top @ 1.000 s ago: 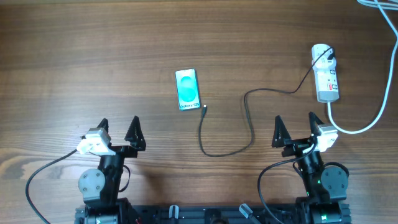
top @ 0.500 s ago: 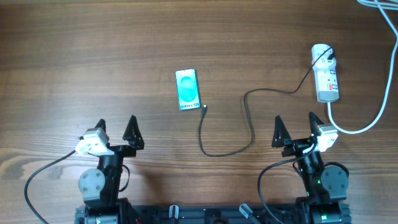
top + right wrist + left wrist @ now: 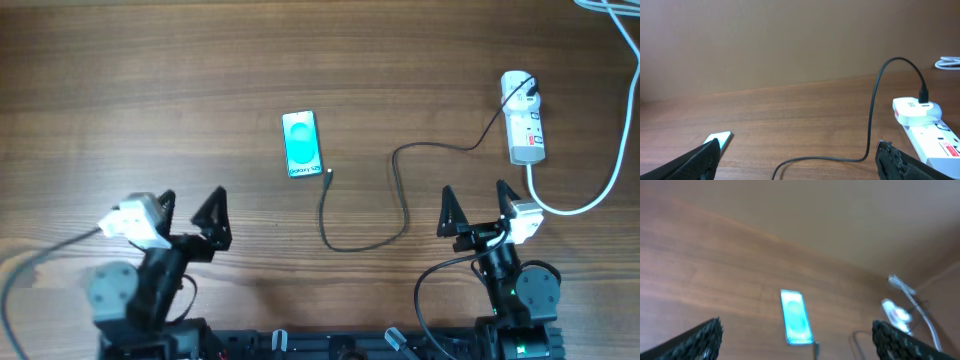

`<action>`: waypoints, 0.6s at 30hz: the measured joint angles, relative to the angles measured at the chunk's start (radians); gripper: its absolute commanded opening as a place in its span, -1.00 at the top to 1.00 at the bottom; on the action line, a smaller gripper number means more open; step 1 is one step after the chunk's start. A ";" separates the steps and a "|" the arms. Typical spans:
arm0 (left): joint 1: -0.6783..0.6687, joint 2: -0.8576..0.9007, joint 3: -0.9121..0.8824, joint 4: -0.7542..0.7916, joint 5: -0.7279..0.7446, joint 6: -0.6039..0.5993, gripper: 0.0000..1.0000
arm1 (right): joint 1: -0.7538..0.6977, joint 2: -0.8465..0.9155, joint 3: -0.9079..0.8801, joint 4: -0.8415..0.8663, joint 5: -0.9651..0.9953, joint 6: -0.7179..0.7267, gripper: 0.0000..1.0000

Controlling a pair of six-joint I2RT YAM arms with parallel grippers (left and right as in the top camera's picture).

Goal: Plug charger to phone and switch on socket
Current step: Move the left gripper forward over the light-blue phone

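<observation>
The phone (image 3: 303, 143) lies mid-table with its cyan screen up; it also shows in the left wrist view (image 3: 796, 317) and at the left edge of the right wrist view (image 3: 718, 138). The charger cable (image 3: 400, 190) snakes from its loose tip (image 3: 329, 174), just below the phone, to its dark plug seated in the socket (image 3: 524, 126). The socket also shows in the right wrist view (image 3: 927, 130). My left gripper (image 3: 187, 213) is open and empty, near the front left. My right gripper (image 3: 473, 207) is open and empty, below the socket.
The socket's thick white cord (image 3: 600, 195) loops down past the socket and runs up the right edge. Bare wooden tabletop (image 3: 150, 90) surrounds everything.
My left arm has shifted and turned to the left, and its view is motion-blurred. The right arm, phone, cable and socket have not moved.
</observation>
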 measured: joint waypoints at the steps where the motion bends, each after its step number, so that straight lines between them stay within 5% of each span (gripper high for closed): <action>1: 0.000 0.069 0.086 -0.051 0.011 -0.001 -1.00 | 0.000 0.000 0.000 0.000 0.000 0.000 -1.00; 13: -0.014 0.946 1.241 -0.844 0.054 0.026 -0.99 | 0.000 0.000 0.000 -0.001 0.000 -0.003 -1.00; 18: -0.060 1.247 1.604 -1.027 0.014 0.056 -1.00 | 0.000 0.000 0.000 0.000 0.000 -0.003 -0.99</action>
